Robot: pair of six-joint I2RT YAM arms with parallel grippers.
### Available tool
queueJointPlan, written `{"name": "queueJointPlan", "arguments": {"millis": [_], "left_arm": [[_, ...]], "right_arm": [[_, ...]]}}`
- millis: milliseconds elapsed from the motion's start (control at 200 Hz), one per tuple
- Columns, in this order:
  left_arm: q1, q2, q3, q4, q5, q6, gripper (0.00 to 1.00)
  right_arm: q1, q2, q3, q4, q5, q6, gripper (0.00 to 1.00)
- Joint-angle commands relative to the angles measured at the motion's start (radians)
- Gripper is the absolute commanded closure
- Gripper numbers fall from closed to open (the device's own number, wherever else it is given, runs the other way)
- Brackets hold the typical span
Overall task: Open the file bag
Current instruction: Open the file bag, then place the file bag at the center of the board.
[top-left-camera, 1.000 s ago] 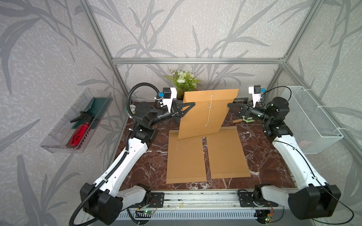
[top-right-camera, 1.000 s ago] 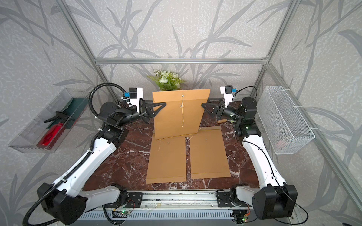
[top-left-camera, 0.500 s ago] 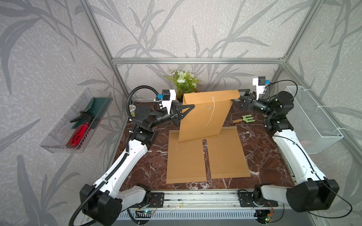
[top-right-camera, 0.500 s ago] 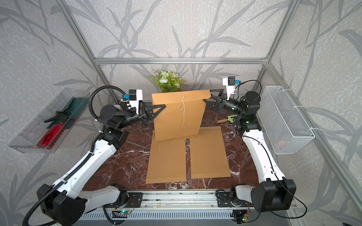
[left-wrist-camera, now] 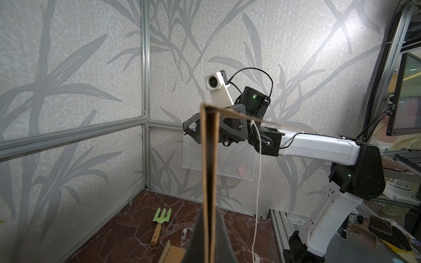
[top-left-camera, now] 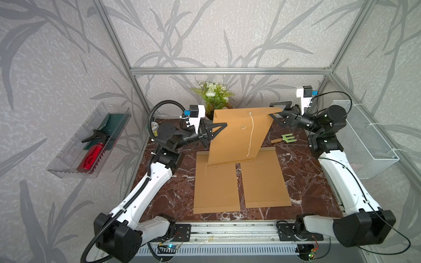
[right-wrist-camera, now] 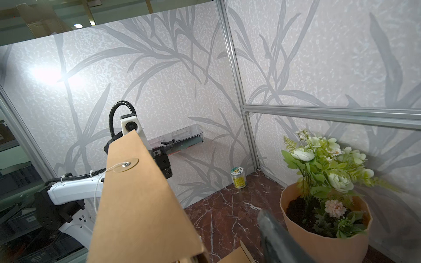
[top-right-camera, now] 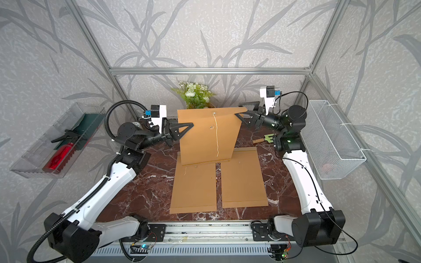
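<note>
Top views, mid-frame: left gripper pinches bag upright so right gripper, jaws wide apart, straddles its flap.

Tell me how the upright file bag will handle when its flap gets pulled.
The file bag looks fairly stiff: pinched only at one edge by the left pincer, it shows no sag. It is probably light, since that one grip keeps it up. Its flap is bent outward, so it should hinge easily, and the loose string will likely swing.
</note>
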Motion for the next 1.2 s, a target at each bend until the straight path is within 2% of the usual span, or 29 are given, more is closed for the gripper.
{"name": "queueJointPlan", "arguments": {"millis": [0,160,405,580,1200], "left_arm": [[-0.003,0.005,0.000,0.063,0.031,-0.021,1.00],[-0.006,0.009,-0.004,0.073,0.034,-0.029,1.00],[-0.013,0.019,-0.012,0.107,0.033,-0.051,1.00],[-0.019,0.025,-0.015,0.112,0.031,-0.055,1.00],[-0.020,0.024,-0.025,0.124,0.026,-0.058,1.00]], "right_arm": [[-0.001,0.003,0.038,0.070,-0.031,0.052,0.30],[-0.001,0.009,0.039,0.107,-0.038,0.085,0.34],[-0.001,0.021,0.044,0.164,-0.053,0.138,0.50],[-0.001,0.024,0.045,0.192,-0.052,0.160,0.54],[-0.001,0.023,0.047,0.242,-0.074,0.205,0.81]]}}
